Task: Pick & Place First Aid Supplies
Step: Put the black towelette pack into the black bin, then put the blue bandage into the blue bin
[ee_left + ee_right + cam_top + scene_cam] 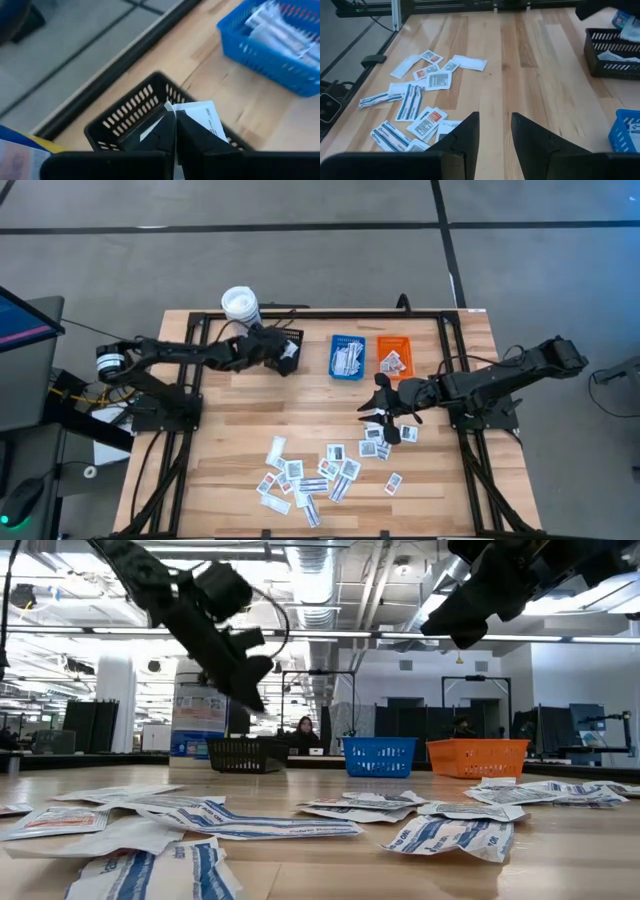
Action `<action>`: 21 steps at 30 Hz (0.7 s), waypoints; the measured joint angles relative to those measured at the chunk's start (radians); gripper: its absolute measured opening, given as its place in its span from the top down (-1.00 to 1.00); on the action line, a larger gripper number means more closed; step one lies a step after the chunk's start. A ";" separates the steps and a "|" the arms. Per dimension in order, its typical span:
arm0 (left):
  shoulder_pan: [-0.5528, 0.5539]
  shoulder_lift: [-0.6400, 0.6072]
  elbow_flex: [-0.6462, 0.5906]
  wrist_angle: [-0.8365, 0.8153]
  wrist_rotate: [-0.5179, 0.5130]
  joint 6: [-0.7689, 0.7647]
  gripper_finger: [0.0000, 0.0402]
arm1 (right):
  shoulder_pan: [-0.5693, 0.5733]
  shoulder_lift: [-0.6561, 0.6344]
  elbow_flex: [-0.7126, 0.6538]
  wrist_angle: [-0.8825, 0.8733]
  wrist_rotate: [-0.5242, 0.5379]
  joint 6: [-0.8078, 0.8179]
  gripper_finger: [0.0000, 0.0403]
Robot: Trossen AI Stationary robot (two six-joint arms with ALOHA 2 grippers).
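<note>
Flat white packets (320, 472) with blue, red print, scattered on table (240, 420)

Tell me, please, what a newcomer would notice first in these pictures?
First, the heap of white packets scattered on the near part of the wooden table. Next, three small trays in a row at the far side: black tray, blue tray, orange tray. The left end effector holds one packet over the black tray.

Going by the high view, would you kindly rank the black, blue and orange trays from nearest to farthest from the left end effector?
From the left end effector:
1. Black tray, directly beneath it.
2. Blue tray, middle of the row.
3. Orange tray, far end, by the right arm.
</note>
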 joint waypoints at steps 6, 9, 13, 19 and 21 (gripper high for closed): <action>0.070 0.105 0.000 0.003 0.073 -0.006 0.90 | 0.001 0.003 0.000 -0.001 0.000 0.000 0.47; 0.084 0.154 0.000 0.005 0.073 -0.006 0.79 | 0.001 0.003 0.000 -0.001 0.000 0.000 0.47; 0.083 0.172 0.000 0.014 0.073 -0.006 0.63 | 0.001 0.003 0.000 -0.001 0.000 0.000 0.47; 0.041 0.080 0.000 0.048 0.071 -0.006 0.50 | 0.001 0.003 0.000 0.000 0.000 0.000 0.47; 0.003 0.031 0.000 0.056 0.094 -0.007 0.50 | 0.001 0.003 0.000 0.000 0.001 0.000 0.47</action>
